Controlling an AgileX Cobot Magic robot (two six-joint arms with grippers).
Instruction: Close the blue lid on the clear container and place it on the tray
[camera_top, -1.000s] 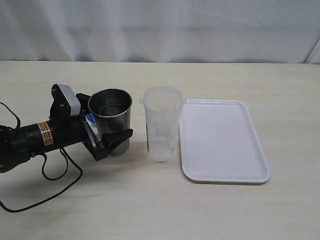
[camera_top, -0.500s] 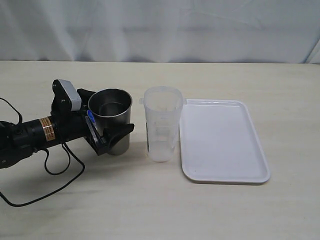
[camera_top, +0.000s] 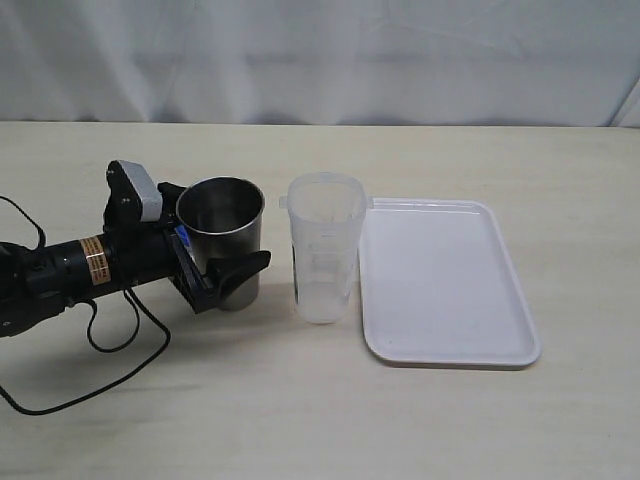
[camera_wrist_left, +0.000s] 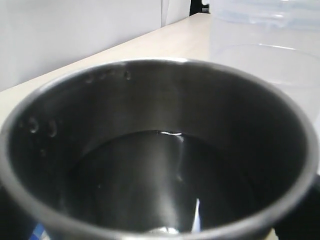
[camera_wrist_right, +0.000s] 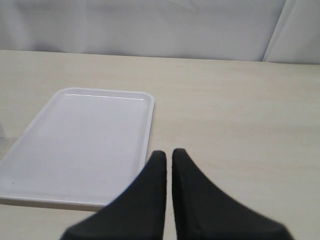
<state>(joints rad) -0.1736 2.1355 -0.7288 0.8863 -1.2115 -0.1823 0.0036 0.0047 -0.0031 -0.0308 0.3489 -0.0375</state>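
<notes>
Black L arm (camera_top: 90, 265) horizontal; L pincer (camera_top: 212, 250) wide open astride steel cup (camera_top: 232, 225). R pincer (camera_wrist_right: 169, 152) closed, empty.

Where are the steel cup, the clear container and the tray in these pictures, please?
steel cup (camera_top: 243, 238), exterior view, on its outer wall.
clear container (camera_top: 325, 265), exterior view, halfway up its side.
tray (camera_top: 440, 290), exterior view, on its bare floor.

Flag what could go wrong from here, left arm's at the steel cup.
1. The left gripper stands open around the steel cup, which seems to hold liquid; closing or nudging could spill it.
2. The blue lid shows only as a sliver between gripper and cup, hard to reach there.
3. The clear container stands close beside the cup; a shoved cup could topple it.
</notes>
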